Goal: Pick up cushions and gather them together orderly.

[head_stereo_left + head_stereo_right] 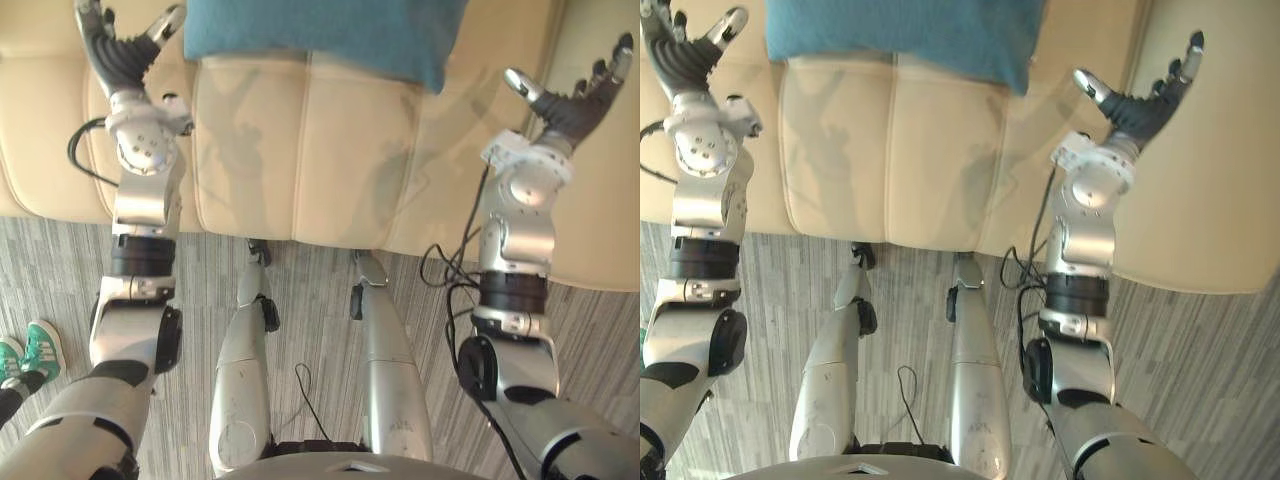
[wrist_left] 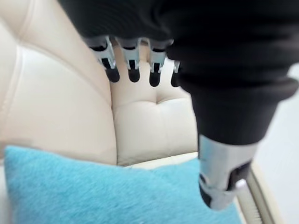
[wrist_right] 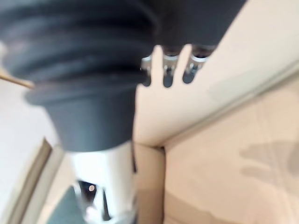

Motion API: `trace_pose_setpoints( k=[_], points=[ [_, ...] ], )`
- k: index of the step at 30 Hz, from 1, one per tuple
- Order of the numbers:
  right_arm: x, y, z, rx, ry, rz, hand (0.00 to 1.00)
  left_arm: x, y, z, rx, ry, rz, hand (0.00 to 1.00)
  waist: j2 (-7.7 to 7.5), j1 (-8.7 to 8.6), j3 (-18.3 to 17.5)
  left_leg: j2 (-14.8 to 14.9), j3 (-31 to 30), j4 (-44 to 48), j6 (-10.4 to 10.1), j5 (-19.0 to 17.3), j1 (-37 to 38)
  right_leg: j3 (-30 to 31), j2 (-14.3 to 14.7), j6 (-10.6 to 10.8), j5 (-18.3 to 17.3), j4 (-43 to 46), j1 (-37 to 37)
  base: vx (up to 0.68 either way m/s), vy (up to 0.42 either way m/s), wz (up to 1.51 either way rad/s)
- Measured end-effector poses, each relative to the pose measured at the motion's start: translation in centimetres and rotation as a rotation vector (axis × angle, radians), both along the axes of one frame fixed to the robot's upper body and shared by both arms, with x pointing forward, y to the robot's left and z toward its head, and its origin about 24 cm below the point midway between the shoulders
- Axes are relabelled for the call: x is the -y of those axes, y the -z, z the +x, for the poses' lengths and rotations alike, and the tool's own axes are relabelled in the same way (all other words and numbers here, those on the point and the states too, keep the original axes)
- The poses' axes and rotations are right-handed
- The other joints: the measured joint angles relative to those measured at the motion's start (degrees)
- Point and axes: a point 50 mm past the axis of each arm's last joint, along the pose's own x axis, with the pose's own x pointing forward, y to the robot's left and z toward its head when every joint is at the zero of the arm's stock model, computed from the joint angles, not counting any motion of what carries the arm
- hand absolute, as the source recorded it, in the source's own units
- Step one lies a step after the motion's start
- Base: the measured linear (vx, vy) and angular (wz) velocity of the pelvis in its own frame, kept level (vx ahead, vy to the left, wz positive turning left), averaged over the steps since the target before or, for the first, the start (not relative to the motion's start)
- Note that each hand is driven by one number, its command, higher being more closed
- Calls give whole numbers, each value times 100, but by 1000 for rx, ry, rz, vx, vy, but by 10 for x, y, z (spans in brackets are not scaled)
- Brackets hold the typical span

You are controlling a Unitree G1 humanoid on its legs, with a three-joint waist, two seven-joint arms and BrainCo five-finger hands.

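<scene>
One cushion [image 1: 320, 35] is in sight: teal-blue with a soft, fuzzy nap, roughly rectangular and plump. It stands propped up on the seat of the cream sofa [image 1: 300, 150]. It sits toward the back of the seat, close to the tufted backrest, spanning the seams of the middle panels, its near edge fairly straight and its near right corner ending in a soft point.

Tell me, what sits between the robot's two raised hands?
A blue cushion on the cream sofa, seen in the left eye view; it lies nearer the left hand, with bare seat before the right hand.
</scene>
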Motion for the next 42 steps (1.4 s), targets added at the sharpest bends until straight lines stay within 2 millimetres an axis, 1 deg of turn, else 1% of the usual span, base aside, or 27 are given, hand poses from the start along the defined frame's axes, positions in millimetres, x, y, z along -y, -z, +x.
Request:
trace_pose_setpoints(
  k=[3, 5, 7, 9, 10, 11, 13, 14, 15, 16, 18, 20, 21, 23, 26, 28, 31, 32, 33, 34, 35, 36, 37, 38, 40, 41, 42],
  points=[
    [4, 22, -14, -33, -7, -46, 0, -11, 30, -14, -32, -16, -7, 0, -4, -20, -3, 26, 40, 261, -3, -197, 330, 12, -8, 14, -148, 132, 353, 0, -85, -6],
    [5, 44, -19, -112, -36, -78, 0, -18, 58, -22, -92, -1, -19, 0, -7, -12, -5, 52, 36, 432, 30, -316, 570, 6, -7, 16, -245, 192, 640, 27, -68, -3],
    [1, 80, -25, -240, -92, -98, 0, -21, 105, -32, -229, 34, -55, 0, -11, 13, -7, 85, 21, 674, -7, -544, 970, -6, -7, 2, -385, 293, 1103, 48, -79, -2],
    [-16, 126, -36, -399, -209, -103, 0, -25, 171, -57, -423, 67, -131, 0, -97, 20, -181, 140, -4, 1051, -46, -902, 1365, -36, -4, 5, -597, 426, 1577, 60, -54, -4],
    [-19, 134, -39, -429, -236, -110, 0, -25, 182, -62, -458, 76, -142, 0, -108, 23, -233, 154, -14, 1108, -51, -964, 1421, -48, 1, -3, -661, 433, 1659, 84, -26, -3],
    [-26, 158, -47, -535, -289, -154, 0, -23, 214, -77, -567, 98, -177, 0, -143, 54, -427, 195, -29, 1223, -87, -1117, 1596, -86, 15, -2, -762, 411, 1904, 101, -18, -6],
    [-36, 197, -56, -707, -354, -182, 0, -21, 259, -100, -731, 119, -228, 0, -217, 92, -616, 254, -10, 1335, -133, -1330, 1999, -81, 88, -13, -833, 304, 2378, 93, -13, -12],
    [-39, 210, -60, -756, -375, -174, 0, -19, 272, -108, -783, 120, -251, 0, -230, 103, -731, 279, -2, 1369, -146, -1395, 2059, -86, 105, -16, -839, 253, 2469, 105, 13, -21],
    [-47, 241, -71, -878, -426, -138, 0, -16, 304, -130, -909, 114, -302, 0, -270, 150, -1028, 323, 67, 1346, -164, -1486, 2279, -100, 127, -29, -829, 61, 2730, 150, 33, -24],
    [-50, 262, -82, -956, -451, -91, 0, -12, 326, -146, -1004, 106, -338, 0, -274, 176, -1205, 347, 102, 1330, -179, -1556, 2445, -110, 144, -35, -804, -106, 2946, 145, 38, -24],
    [-54, 288, -97, -1062, -477, -33, 0, -7, 352, -168, -1134, 97, -361, 0, -278, 191, -1417, 352, 130, 1259, -184, -1611, 2668, -109, 156, -21, -759, -346, 3203, 114, 44, -12],
    [-59, 330, -127, -1245, -503, 74, 0, -4, 381, -198, -1291, 54, -414, 0, -324, 194, -1726, 337, 228, 1030, -196, -1628, 2991, -93, 162, -11, -604, -816, 3608, 144, 56, -13],
    [-59, 337, -133, -1276, -499, 100, 0, -4, 385, -202, -1314, 47, -420, 0, -333, 197, -1763, 336, 252, 991, -196, -1629, 3056, -84, 163, -3, -565, -907, 3680, 129, 44, -18],
    [-58, 366, -160, -1409, -463, 232, 0, -3, 402, -223, -1416, 13, -468, 0, -375, 203, -1944, 311, 347, 822, -223, -1608, 3353, 18, 163, 45, -362, -1286, 4011, 118, 36, -25],
    [-52, 384, -184, -1497, -405, 361, 0, 0, 415, -242, -1506, -14, -535, 0, -382, 195, -2045, 298, 520, 744, -233, -1654, 3682, 136, 162, 62, -232, -1516, 4331, 96, 31, -28],
    [-51, 389, -193, -1527, -388, 400, 0, 2, 419, -246, -1528, -18, -556, 0, -401, 205, -2067, 305, 628, 749, -244, -1684, 3769, 239, 172, 72, -202, -1527, 4356, 21, 25, -32],
    [-52, 391, -195, -1527, -381, 431, 0, 6, 421, -247, -1546, -13, -570, 0, -430, 221, -2069, 355, 836, 899, -228, -1776, 3786, 364, 208, 72, -74, -1519, 4317, -30, 14, -36],
    [-53, 392, -195, -1531, -384, 434, 0, 4, 422, -247, -1545, -19, -574, 0, -434, 242, -2066, 418, 918, 1076, -216, -1870, 3748, 318, 243, 115, 34, -1499, 4285, -145, -1, -62],
    [-54, 393, -196, -1543, -388, 436, 0, 3, 421, -246, -1536, -34, -586, 0, -431, 316, -2065, 563, 1065, 1305, -95, -1987, 3690, 74, 320, 143, 398, -1544, 4197, -182, -30, -66],
    [-53, 394, -196, -1545, -384, 438, 0, 3, 421, -246, -1533, -40, -593, 0, -383, 373, -2060, 712, 1082, 1257, -68, -1983, 3670, -22, 378, 158, 515, -1639, 4210, -227, -50, -59],
    [-51, 392, -190, -1531, -378, 438, 0, 2, 421, -246, -1529, -53, -602, 0, -295, 352, -1989, 821, 1101, 1277, -58, -1952, 3633, -472, 338, -25, 61, -877, 4004, -227, -62, 1],
    [-50, 394, -197, -1543, -368, 453, 0, -1, 420, -245, -1527, -64, -586, 0, -359, 331, -2006, 847, 973, 1272, -56, -1864, 3611, -881, 125, -209, -862, 1016, 3698, -201, -61, 28],
    [-50, 394, -198, -1546, -365, 454, 0, -3, 419, -245, -1527, -70, -583, 0, -393, 339, -2010, 846, 881, 1271, -59, -1827, 3612, -965, 8, -127, -1085, 1733, 3673, -148, -103, 67],
    [-52, 397, -200, -1565, -371, 462, 0, -5, 419, -246, -1530, -78, -579, 0, -447, 348, -2041, 816, 710, 1219, -76, -1696, 3600, -1044, -248, 54, -1253, 2624, 3816, -134, -162, 61],
    [-56, 401, -205, -1594, -383, 477, 0, -9, 420, -252, -1540, -92, -576, 0, -563, 367, -2121, 710, 560, 1130, -125, -1524, 3522, -1003, -505, 147, -1108, 2804, 4061, -152, -211, 43],
    [-59, 401, -199, -1591, -394, 476, 0, -9, 420, -251, -1541, -100, -582, 0, -616, 466, -2174, 639, 375, 1050, -190, -1360, 3332, -1065, -354, 306, -1361, 2320, 4103, -142, -173, 8],
    [-57, 399, -193, -1578, -394, 465, 0, -5, 420, -249, -1542, -95, -587, 0, -551, 540, -2174, 612, 300, 940, -174, -1331, 3297, -1046, -295, 288, -1380, 2131, 4107, -181, -108, -23]
  ],
)
